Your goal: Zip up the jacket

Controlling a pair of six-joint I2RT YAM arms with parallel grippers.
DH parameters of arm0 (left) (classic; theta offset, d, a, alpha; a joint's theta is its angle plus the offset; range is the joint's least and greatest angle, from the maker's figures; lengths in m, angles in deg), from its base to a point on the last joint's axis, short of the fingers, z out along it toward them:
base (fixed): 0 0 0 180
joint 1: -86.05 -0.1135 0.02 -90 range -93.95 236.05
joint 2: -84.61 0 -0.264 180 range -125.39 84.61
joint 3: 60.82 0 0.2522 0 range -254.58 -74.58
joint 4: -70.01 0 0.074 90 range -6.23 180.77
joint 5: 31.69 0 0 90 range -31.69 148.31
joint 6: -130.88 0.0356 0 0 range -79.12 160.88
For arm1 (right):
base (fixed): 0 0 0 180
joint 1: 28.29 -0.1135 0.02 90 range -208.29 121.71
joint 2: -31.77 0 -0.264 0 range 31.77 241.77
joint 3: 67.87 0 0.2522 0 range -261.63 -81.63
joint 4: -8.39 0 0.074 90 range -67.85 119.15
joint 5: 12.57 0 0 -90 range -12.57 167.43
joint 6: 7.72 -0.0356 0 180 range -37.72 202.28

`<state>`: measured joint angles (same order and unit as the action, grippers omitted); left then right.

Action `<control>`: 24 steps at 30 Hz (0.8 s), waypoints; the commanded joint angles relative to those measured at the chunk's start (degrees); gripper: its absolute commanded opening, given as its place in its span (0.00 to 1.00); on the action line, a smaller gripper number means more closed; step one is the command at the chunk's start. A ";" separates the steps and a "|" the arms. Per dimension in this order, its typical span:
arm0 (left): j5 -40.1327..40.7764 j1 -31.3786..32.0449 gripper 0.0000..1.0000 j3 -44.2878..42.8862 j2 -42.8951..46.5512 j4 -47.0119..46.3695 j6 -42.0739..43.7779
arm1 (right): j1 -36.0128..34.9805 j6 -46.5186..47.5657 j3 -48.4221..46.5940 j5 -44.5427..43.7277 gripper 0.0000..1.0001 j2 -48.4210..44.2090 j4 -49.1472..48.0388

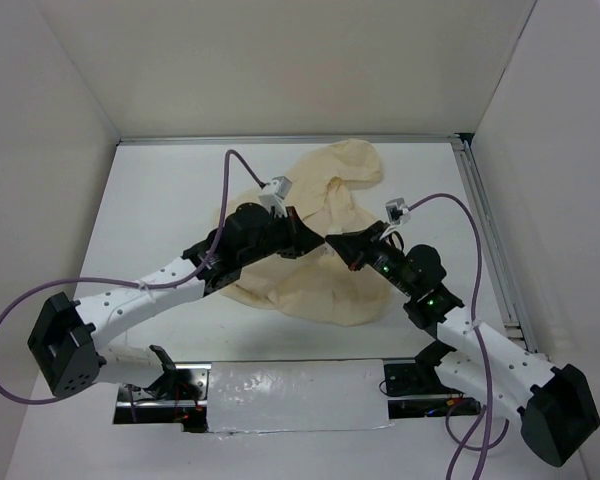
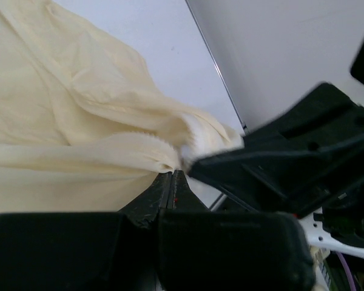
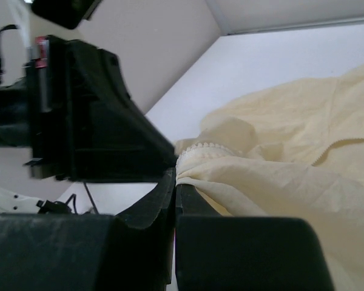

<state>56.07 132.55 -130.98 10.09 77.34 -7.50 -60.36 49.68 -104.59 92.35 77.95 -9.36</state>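
Plain cream-yellow jacket [image 1: 325,285], white table [image 1: 160,200], black claws, purple cables [image 1: 230,170].

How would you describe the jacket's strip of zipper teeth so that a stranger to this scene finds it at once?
On the white table lies a crumpled cream jacket. Over its middle the left gripper and right gripper meet tip to tip, both shut on the fabric. Just at those tips runs the strip of zipper teeth: the only ridged, beaded edge amid smooth cloth.

Bright even light, blurred near foregrounds
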 commanded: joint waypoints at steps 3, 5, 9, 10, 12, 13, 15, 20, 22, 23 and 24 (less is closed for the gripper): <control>1.97 5.08 0.00 -2.66 3.24 -0.78 0.48 | -2.81 3.07 -3.85 -14.73 0.00 1.55 0.05; 4.78 7.37 0.00 -2.66 4.56 1.33 0.74 | -2.99 2.20 -3.76 -19.56 0.00 2.16 -1.62; 5.49 10.18 0.00 -2.57 4.83 3.18 0.83 | -2.99 0.88 -4.11 -18.53 0.00 3.40 -5.74; 4.97 10.19 0.00 -2.49 4.39 2.92 1.09 | -2.82 0.52 -4.11 -17.13 0.00 3.57 -6.63; 4.43 10.19 0.00 -2.66 3.77 3.71 0.40 | -2.64 -0.27 -4.72 -15.18 0.00 3.31 -6.29; 4.96 10.28 0.00 -2.83 3.77 4.23 0.39 | -2.55 -0.45 -5.42 -13.88 0.00 2.53 -5.59; 7.33 10.19 0.00 -3.28 4.29 6.26 0.39 | -2.38 -0.36 -5.87 -13.34 0.00 0.16 -2.08; 14.27 9.93 0.00 -1.97 7.98 10.92 -0.83 | -0.97 0.52 -7.18 -10.62 0.00 -5.47 9.68; 15.16 9.49 0.00 -0.73 10.53 10.22 -1.19 | -0.27 0.34 -7.36 -8.86 0.00 -7.50 12.60; 15.33 9.31 0.00 0.32 12.10 8.56 -0.49 | -0.09 0.00 -7.36 -8.07 0.00 -8.02 14.87; 15.51 9.31 0.00 0.76 12.81 7.94 -0.31 | 0.08 -0.53 -6.84 -6.41 0.00 -8.81 15.33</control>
<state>68.11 142.32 -130.89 18.27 88.64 -7.52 -60.95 49.70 -109.33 81.81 70.89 -0.03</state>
